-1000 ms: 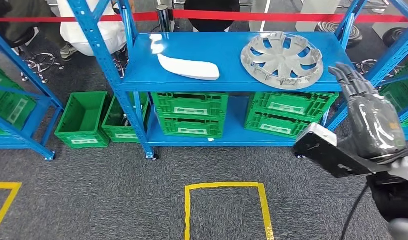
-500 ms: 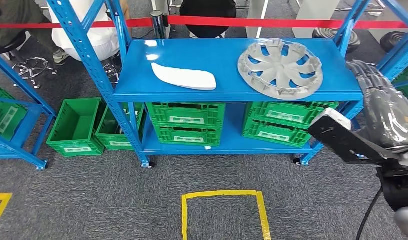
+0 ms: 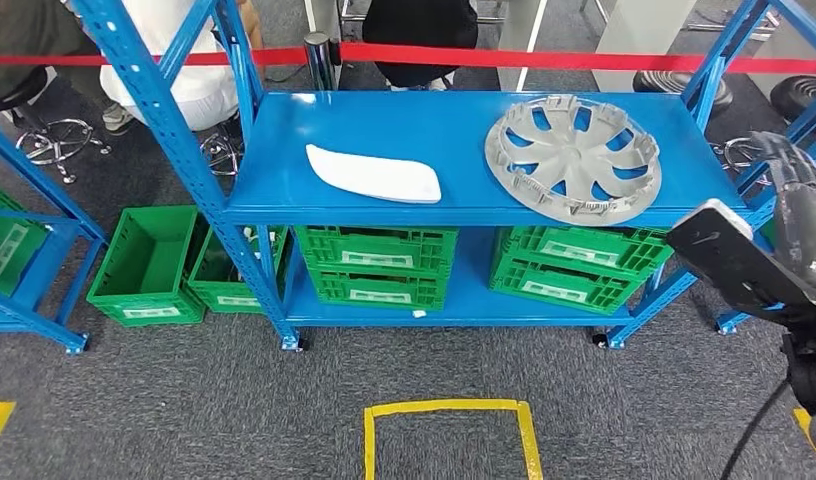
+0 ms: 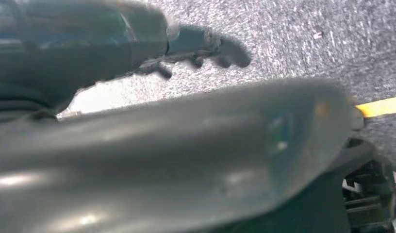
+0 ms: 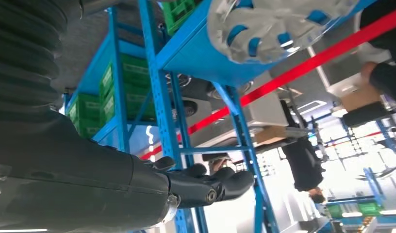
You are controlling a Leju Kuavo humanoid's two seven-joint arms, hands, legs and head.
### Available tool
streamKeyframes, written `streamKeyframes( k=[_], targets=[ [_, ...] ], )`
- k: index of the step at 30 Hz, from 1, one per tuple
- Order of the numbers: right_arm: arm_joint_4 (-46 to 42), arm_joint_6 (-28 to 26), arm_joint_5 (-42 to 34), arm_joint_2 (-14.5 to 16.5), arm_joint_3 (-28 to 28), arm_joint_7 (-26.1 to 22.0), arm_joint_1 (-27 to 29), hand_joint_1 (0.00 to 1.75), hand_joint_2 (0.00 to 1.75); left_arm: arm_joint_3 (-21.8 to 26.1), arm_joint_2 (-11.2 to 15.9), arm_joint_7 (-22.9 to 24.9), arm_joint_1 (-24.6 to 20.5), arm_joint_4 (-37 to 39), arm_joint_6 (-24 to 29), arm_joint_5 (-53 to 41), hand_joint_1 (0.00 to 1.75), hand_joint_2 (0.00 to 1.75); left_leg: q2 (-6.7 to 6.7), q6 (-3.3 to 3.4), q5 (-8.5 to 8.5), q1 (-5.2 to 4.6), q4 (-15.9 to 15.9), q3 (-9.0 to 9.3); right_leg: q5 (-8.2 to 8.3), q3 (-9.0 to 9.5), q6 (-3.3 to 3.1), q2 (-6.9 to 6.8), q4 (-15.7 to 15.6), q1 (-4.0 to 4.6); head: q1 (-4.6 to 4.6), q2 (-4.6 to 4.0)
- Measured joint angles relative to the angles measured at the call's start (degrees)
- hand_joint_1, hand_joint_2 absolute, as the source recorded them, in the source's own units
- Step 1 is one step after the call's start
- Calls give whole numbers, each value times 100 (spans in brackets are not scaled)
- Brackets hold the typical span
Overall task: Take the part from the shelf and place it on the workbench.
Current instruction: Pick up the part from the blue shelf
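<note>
At the right edge of the head view, the robot's right hand (image 3: pixel 796 205) is raised beside the blue shelf (image 3: pixel 464 205), fingers extended and holding nothing. The silver wheel cover (image 3: pixel 572 158) lies flat, face down, upper right on the shelf top; the white part (image 3: pixel 373 175) stretches left-right at centre. Green crates (image 3: pixel 376 265) fill the lower tier. The left hand (image 4: pixel 206 48) hangs over carpet, its grip unclear.
</note>
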Motion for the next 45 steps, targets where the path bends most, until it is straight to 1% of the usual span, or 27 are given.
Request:
streamKeyframes(
  k=[2, 3, 6, 7, 8, 9, 11, 13, 15, 16, 18, 21, 22, 23, 24, 27, 29, 33, 35, 37, 38, 39, 40, 41, 42, 43, 45],
  targets=[
    [25, -2, 7, -2, -40, 0, 5, 0, 175, 0, 1, 1, -5, -1, 0, -1, 0, 0, 7, -63, -39, 1, 142, -18, 25, 89, -59, 1, -62, -23, -8, -1],
    [35, -3, 8, -2, -55, 0, 5, 0, 175, 0, 2, 2, -11, -1, 0, -1, 0, 0, 6, -94, -107, 10, 325, -113, 17, 142, -80, -1, -96, -37, -13, -1],
    [70, -2, 8, 1, -80, 0, 13, 0, 175, 0, 3, 2, -17, 0, 0, -1, 0, 0, 1, -172, -472, 64, 1275, -746, -49, 245, -121, -8, -139, -47, -28, -1],
    [82, -1, 8, 2, -82, 0, 17, 0, 175, 0, 4, 2, -10, 1, 0, -1, 0, 0, 1, -191, -530, 79, 1479, -938, -84, 278, -121, -8, -140, -48, -29, -1],
    [94, -1, 8, 2, -82, 0, 21, 0, 175, 0, 6, 2, -3, 1, 0, -1, 0, 0, 2, -202, -480, 88, 1506, -1046, -125, 325, -114, -6, -140, -49, -30, -1],
    [106, -1, 9, 2, -82, 0, 22, 0, 175, 0, 8, 2, 2, 2, 0, -1, 0, 0, 3, -204, -307, 93, 1342, -1055, -172, 388, -103, -5, -140, -53, -30, 0],
    [123, 2, 8, 2, -84, 0, 22, 0, 175, 0, 10, 3, 7, 2, -1, -3, 0, 0, 10, -179, 252, 91, 673, -885, -278, 535, -65, -10, -141, -59, -33, -1],
    [134, 14, 7, 7, -85, 0, 21, 0, 175, 0, 10, 7, 6, 1, -1, -10, 0, 0, 21, -118, 461, 72, 183, -744, -370, 615, -1, -7, -142, -54, -39, -1],
    [146, 27, 5, 10, -98, -1, 26, 0, 175, 0, 11, 15, 6, 1, -1, -17, 0, 0, 24, -32, 398, 58, 75, -695, -403, 659, 77, 0, -123, -47, -48, 0],
    [151, 31, 5, 6, -114, -1, 26, 0, 175, 0, 11, 17, 6, 1, -1, -19, 0, 0, 19, 10, 443, 65, 56, -647, -421, 679, 112, -1, -99, -48, -48, -1],
    [156, 32, 7, -4, -141, -1, 16, 0, 175, 0, 10, 19, 2, 2, 0, -20, 0, 0, 15, 69, 440, 85, 15, -540, -471, 593, 159, 2, 175, -55, -32, -2],
    [167, 40, 4, -3, -145, -1, 18, 0, 175, 0, 3, 15, -2, 2, 0, -23, 0, 0, 14, 122, 372, 84, -11, -430, -838, -4, 221, 3, 1154, -61, -2, 0],
    [173, 44, 4, -2, -142, -1, 22, 0, 175, 0, 1, 15, 2, 2, 0, -25, 0, 0, 14, 127, 336, 78, -10, -397, -970, -201, 230, 3, 1386, -61, 1, 0],
    [179, 49, 4, -1, -139, -1, 24, 0, 175, 0, 1, 15, 5, 2, 0, -25, 0, 0, 14, 129, 297, 71, -10, -356, -1014, -326, 227, 3, 1462, -59, 3, 0],
    [185, 53, 5, 0, -136, -1, 24, 0, 175, 0, 1, 14, 6, 2, 0, -26, 0, 0, 13, 127, 256, 65, -10, -303, -917, -361, 211, 3, 1348, -56, 4, 0],
    [202, 58, 8, 1, -133, -1, 14, 0, 175, 0, -5, 11, 3, 0, 1, -30, 0, 0, 12, 94, 126, 43, -15, -140, -149, -146, 113, 6, 371, -27, 7, -1],
    [209, 59, 8, 4, -132, -1, 7, 0, 175, 0, -14, 9, -3, -1, 2, -32, 0, 0, 23, 40, 68, 23, -3, -106, 57, -58, 34, 13, 19, 0, 9, -2],
    [211, 57, 10, -1, -135, -2, -3, 0, 175, 0, -12, 6, -13, 0, 2, -33, 0, 0, 36, -89, -12, 10, 203, -142, 61, 73, -74, 13, -87, -32, -5, -1],
    [210, 57, 12, -1, -133, -2, -5, 0, 175, 0, -10, 4, -23, 0, 2, -34, 0, 0, 17, -144, -246, 35, 752, -453, 43, 151, -103, 3, -134, -48, -21, -2],
    [213, 58, 13, 4, -127, -2, 0, 0, 175, 0, -8, 4, -19, 1, 2, -33, 0, 0, 4, -182, -492, 63, 1397, -906, 1, 186, -116, -3, -140, -48, -39, -1],
    [214, 58, 12, 9, -125, -2, 3, 0, 175, 0, -6, 5, -11, 2, 2, -33, 0, 0, 2, -191, -492, 71, 1532, -1057, -26, 209, -116, -3, -140, -47, -45, -1],
    [214, 58, 12, 17, -123, -2, 5, 0, 175, 0, -5, 5, -3, 2, 2, -33, 0, 0, 2, -192, -359, 73, 1454, -1099, -57, 246, -112, -3, -139, -47, -52, 0],
    [214, 58, 12, 23, -124, -2, 5, 0, 175, 0, -4, 5, 2, 2, 2, -33, 0, 0, 3, -183, -111, 72, 1178, -1034, -93, 298, -103, -3, -139, -47, -57, 0],
    [214, 58, 12, 28, -125, -2, 5, 0, 175, 0, -3, 5, 4, 2, 2, -33, 0, 0, 8, -166, 181, 70, 789, -907, -132, 347, -90, -4, -141, -47, -61, 0],
    [215, 58, 12, 33, -125, -2, 5, 0, 175, 0, -1, 5, 3, 2, 2, -33, 0, 0, 14, -144, 361, 61, 439, -782, -167, 394, -73, -6, -141, -44, -64, 0],
    [215, 58, 10, 37, -125, -2, 3, 0, 175, 0, 2, 4, -1, 2, 2, -33, 0, 0, 18, -115, 446, 50, 181, -686, -196, 416, -49, -6, -139, -41, -66, 0],
    [216, 58, 7, 45, -124, -2, 3, 0, 175, 0, 5, 5, -1, 2, 2, -33, 0, 0, 22, -49, 424, 23, 26, -622, -240, 439, 14, -4, -142, -39, -64, 0]
  ],
)
